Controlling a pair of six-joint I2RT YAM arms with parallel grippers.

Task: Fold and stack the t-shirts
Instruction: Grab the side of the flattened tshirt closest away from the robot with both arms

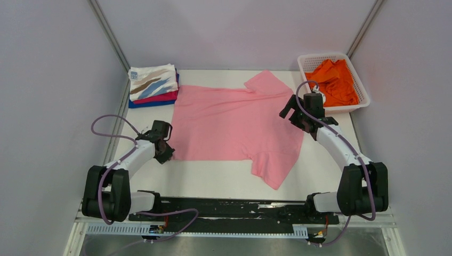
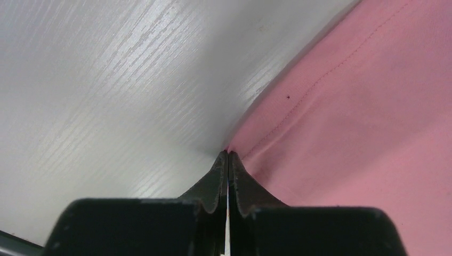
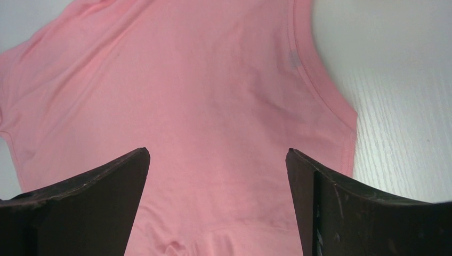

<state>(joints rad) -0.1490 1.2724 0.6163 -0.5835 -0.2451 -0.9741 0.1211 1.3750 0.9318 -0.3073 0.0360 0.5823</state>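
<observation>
Setup: white wood-grain table (image 1: 224, 181) enclosed by plain grey walls (image 1: 53, 80), both arm bases at the near edge.

Pink t-shirt (image 1: 234, 122): spread flat in the middle of the table, hem toward the left, neck toward the right. One sleeve points to the far edge, the other lies toward the near edge. Cloth mostly smooth.

Folded stack, far left corner of the table: printed white t-shirt (image 1: 153, 81) on top, magenta t-shirt (image 1: 160, 97) under it, blue t-shirt (image 1: 144, 103) at the bottom. The stack sits just beside the far hem corner of the pink t-shirt.

White basket (image 1: 306, 61): far right corner, holding a crumpled orange t-shirt (image 1: 336, 80).

Left gripper (image 1: 164, 150): low at the near hem corner of the pink t-shirt. Left wrist view: the jaws are pressed fully together, and the tips meet right at the stitched hem edge, bare table to their left and pink cloth to their right. The cloth runs up to the tips; I cannot tell whether any of it is pinched between them.

Right gripper (image 1: 290, 113): over the neck end of the pink t-shirt. Right wrist view: the jaws are spread wide with nothing between them, and the pink cloth lies flat below with the ribbed neckline visible at upper right. I cannot tell whether the fingertips touch the cloth.
</observation>
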